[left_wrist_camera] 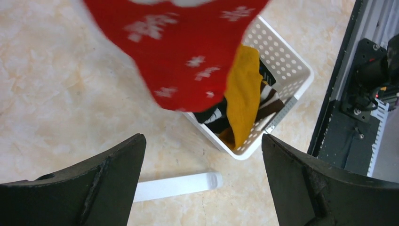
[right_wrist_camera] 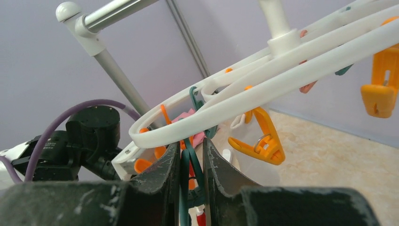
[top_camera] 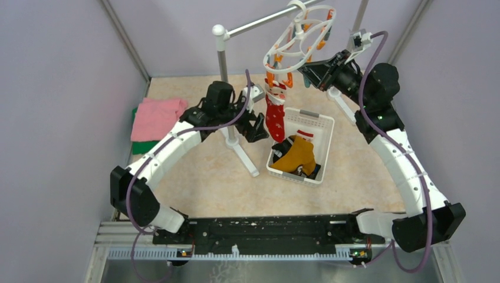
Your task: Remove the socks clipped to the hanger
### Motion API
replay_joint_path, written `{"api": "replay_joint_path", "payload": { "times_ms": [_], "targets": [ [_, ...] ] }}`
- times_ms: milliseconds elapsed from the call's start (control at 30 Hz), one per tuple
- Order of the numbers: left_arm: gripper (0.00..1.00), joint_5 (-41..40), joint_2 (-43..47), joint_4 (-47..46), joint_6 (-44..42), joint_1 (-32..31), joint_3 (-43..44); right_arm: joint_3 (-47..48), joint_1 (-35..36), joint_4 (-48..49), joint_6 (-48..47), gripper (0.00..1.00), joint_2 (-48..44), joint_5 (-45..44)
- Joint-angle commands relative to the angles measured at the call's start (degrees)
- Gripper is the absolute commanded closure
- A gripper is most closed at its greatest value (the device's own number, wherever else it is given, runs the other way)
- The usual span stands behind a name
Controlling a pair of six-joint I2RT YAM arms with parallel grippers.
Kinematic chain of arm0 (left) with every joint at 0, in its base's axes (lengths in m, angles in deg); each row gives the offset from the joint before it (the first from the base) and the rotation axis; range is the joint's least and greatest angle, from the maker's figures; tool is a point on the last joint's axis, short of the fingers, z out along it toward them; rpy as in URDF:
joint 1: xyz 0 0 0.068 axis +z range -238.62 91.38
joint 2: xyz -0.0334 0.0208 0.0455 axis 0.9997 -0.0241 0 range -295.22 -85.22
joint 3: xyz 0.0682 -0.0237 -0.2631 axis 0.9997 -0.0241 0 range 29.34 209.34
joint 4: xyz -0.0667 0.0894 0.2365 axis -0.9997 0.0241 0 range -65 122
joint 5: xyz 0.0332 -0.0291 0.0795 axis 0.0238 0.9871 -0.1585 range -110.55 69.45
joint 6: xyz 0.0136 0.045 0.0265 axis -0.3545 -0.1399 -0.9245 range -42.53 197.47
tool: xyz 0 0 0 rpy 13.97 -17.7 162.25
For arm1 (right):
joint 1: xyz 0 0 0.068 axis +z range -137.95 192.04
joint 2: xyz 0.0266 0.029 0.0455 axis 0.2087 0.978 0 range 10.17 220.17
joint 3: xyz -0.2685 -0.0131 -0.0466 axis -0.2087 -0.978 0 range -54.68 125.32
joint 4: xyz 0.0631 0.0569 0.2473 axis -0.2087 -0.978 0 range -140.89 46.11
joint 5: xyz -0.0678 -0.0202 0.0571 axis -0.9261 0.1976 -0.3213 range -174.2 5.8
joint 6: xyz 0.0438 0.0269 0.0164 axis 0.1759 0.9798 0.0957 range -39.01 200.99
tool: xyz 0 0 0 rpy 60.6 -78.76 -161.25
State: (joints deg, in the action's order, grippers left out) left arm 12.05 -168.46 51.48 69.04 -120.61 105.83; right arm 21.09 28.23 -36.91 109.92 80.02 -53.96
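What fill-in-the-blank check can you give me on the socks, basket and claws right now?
1. The sock hanging from the hanger is ____ with white marks.
2. The left claw near that sock stands ____.
3. The ____ claw is shut on a teal clip under the hanger's rim.
4. The mustard sock lies in the ____ basket.

Missing words: red; open; right; white.

lab test cell: plain lilac walls (top_camera: 59, 88), robot arms (top_camera: 177, 138) bolted on rail (top_camera: 259, 237)
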Motion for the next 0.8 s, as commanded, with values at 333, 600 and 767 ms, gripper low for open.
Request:
{"api": "replay_joint_path", "payload": {
  "times_ms": [333, 600, 767],
  "targets": [
    [0.01, 21.36, -12.17, -17.04, 8.34, 1.11, 10.0, -2.11, -2.8, 1.24, 5.4, 0.97, 0.14, 0.0],
    [0.01, 17.71, -13.41, -21.51, 9.17, 2.12, 8.97, -2.11, -3.0, 2.9, 6.94, 0.97, 0.35, 1.02],
    [0.24, 14.88, -12.96, -22.74, 11.44, 2.28, 7.18, -2.81, -3.12, 3.43, 7.91, 0.97, 0.38, 1.68]
  ]
}}
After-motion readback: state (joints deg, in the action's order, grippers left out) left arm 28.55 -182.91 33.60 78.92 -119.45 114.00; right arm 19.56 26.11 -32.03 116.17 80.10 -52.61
